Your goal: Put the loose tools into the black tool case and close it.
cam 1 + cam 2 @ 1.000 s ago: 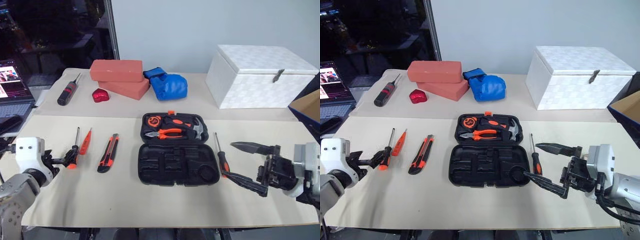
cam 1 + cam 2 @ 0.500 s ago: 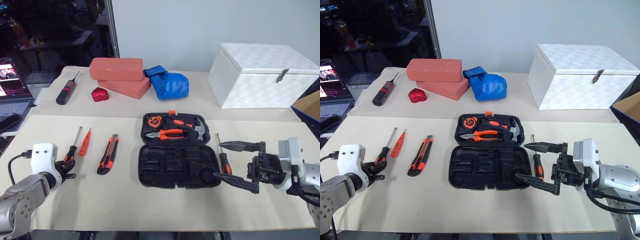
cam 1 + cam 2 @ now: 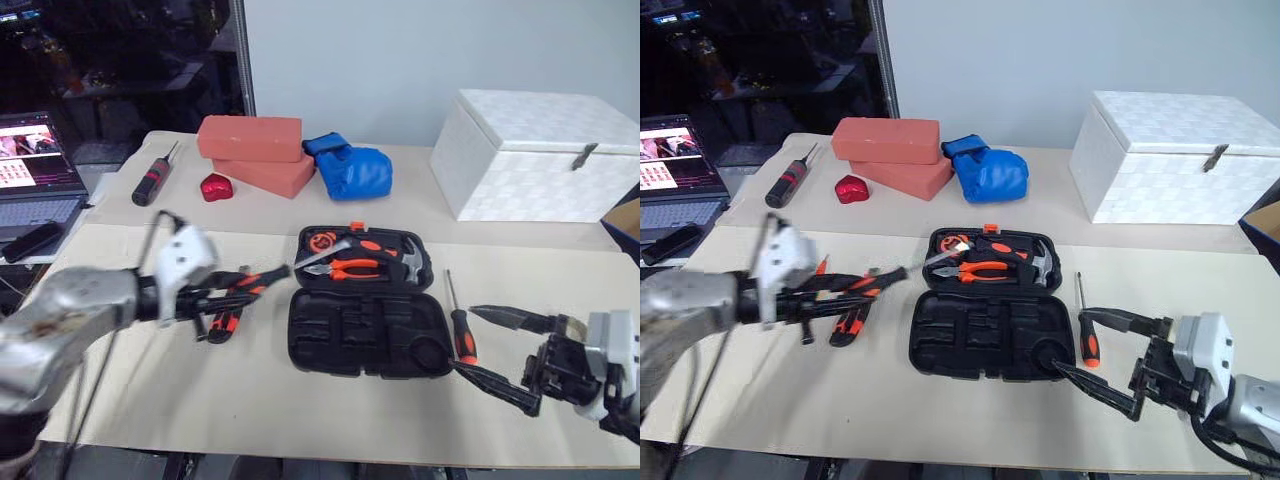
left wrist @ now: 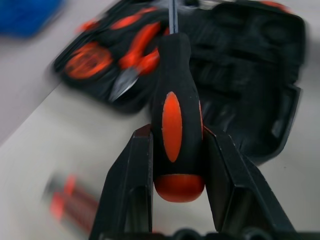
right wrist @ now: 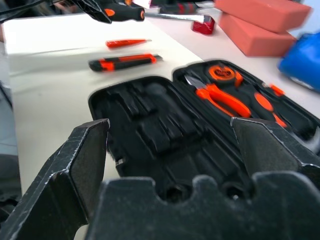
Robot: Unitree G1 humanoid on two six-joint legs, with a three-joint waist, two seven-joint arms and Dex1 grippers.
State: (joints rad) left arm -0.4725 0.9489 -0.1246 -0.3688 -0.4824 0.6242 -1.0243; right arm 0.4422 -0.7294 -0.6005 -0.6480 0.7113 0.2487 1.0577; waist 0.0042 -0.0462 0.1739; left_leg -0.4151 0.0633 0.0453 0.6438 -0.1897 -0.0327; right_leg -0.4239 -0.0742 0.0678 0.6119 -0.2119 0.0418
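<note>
Lab-like test space is suggested: paper-covered table (image 3: 250, 400) set with staged props, plain grey wall (image 3: 400, 50) behind, open laptop (image 3: 40, 165) at frame's left edge.

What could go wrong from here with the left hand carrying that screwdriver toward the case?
1. The left hand pinches the screwdriver near its butt end, so the long shaft could swing or slip out.
2. Its tip points at the pliers already in the case; it might snag them.
3. The right hand, open, sits at the case's corner beside another screwdriver and could nudge either.
</note>
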